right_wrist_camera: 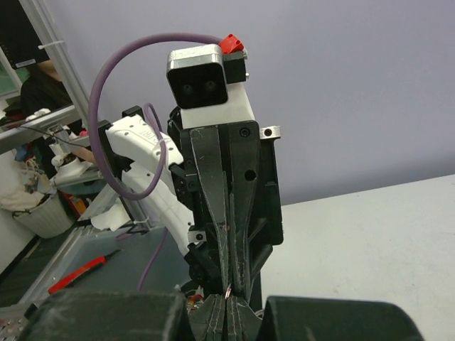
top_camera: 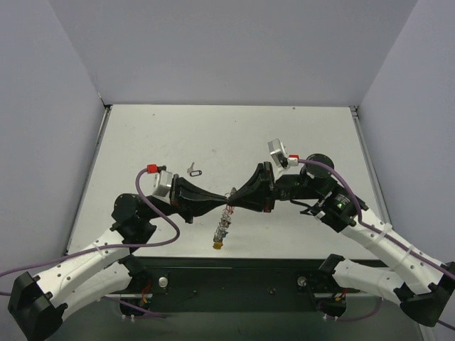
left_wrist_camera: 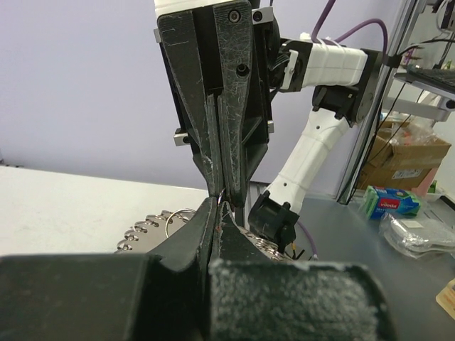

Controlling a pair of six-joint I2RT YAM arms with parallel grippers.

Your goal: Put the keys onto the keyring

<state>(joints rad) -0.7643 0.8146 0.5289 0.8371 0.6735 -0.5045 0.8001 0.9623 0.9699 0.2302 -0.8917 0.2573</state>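
The left gripper [top_camera: 222, 197] and right gripper [top_camera: 234, 192] meet tip to tip, both pinched on the keyring [top_camera: 222, 227] dangling near-side, while a loose key [top_camera: 193, 170] lies far-left, closer to the left arm

1. A white table [top_camera: 298, 135] spreads beneath and beyond the left gripper [left_wrist_camera: 215, 212] and the right gripper [right_wrist_camera: 228, 304]. Pale lilac walls [top_camera: 227, 50] stand around it.
2. To the right of the left gripper, off the table, sits a cardboard box [left_wrist_camera: 405, 160]. A blue-green pack [left_wrist_camera: 389, 201] lies in front of it, and a clear plastic bag [left_wrist_camera: 419, 231] lies nearer still.
3. To the left of the right gripper, a red-handled tool [right_wrist_camera: 79, 273] lies on a grey surface, with a lined bin [right_wrist_camera: 39, 213] further back.
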